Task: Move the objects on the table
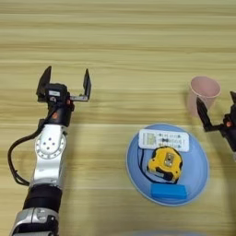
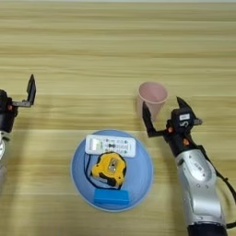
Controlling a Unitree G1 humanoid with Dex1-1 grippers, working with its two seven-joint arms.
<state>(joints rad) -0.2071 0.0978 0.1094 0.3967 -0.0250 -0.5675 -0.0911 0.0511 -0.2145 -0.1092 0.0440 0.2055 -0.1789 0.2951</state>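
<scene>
**Cup beside open right fingers, plate items untouched**

Cup (image 2: 152, 99): pale pink plastic, upright, mouth open upward, tapering toward the base; stands on the worktop (image 2: 115, 46) just above and right of the blue plate (image 2: 143, 173), apart from its rim. Right gripper (image 2: 163, 113) set at the cup's lower right, fingers spread wide; left finger (image 2: 146, 120) low against the cup's wall, contact not certain; other finger out to the right, clear of the cup. Nothing held.

Tape (image 2: 108, 169): yellow and black, lying near the middle of the plate, black strap looping out at its left. Shares the plate with a white remote (image 2: 110, 144) above and a blue block (image 2: 111, 197) below, both close to the tape.

Left gripper (image 1: 64, 83): far left over bare worktop, fingers wide, nothing between them, well apart from every object.

Step in hand, judged: grasp of the cup. Best done by centring the wall between both fingers before closing, gripping low, and closing gently; thin plastic likely to flex or tip if pushed from one side.
</scene>
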